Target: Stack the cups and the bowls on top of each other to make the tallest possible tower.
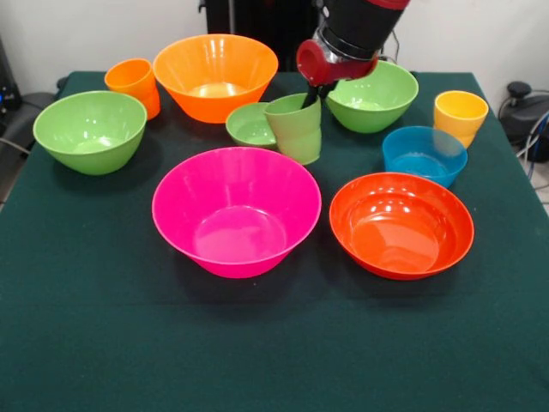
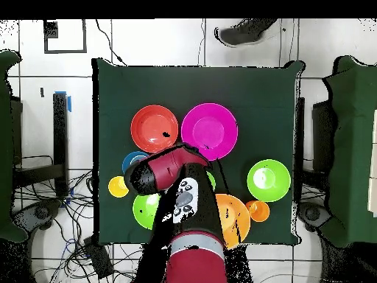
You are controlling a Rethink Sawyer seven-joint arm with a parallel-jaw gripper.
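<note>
Nearest to the camera in the front view stand the large pink bowl (image 1: pixel 236 210) and, just beside it, the red-orange bowl (image 1: pixel 401 224); both are upright on the dark green table (image 1: pixel 86 343) and both are empty. Behind the pink bowl the green cup (image 1: pixel 296 127) is tilted, with its mouth to the gripper (image 1: pixel 314 94). One black finger (image 1: pixel 310 95) goes into the cup at its rim and the gripper holds the cup there, its base near the table or touching it; this cannot be told. The small green bowl (image 1: pixel 250 124) lies just beside the cup. The translucent blue bowl (image 1: pixel 424 154), the yellow-orange cup (image 1: pixel 460 116), two light green bowls (image 1: pixel 90 130) (image 1: pixel 373 96), the orange bowl (image 1: pixel 215 75) and the orange cup (image 1: pixel 134 84) stand around, all empty, none stacked. In the overhead view the arm (image 2: pixel 166 171) covers the green cup.
</note>
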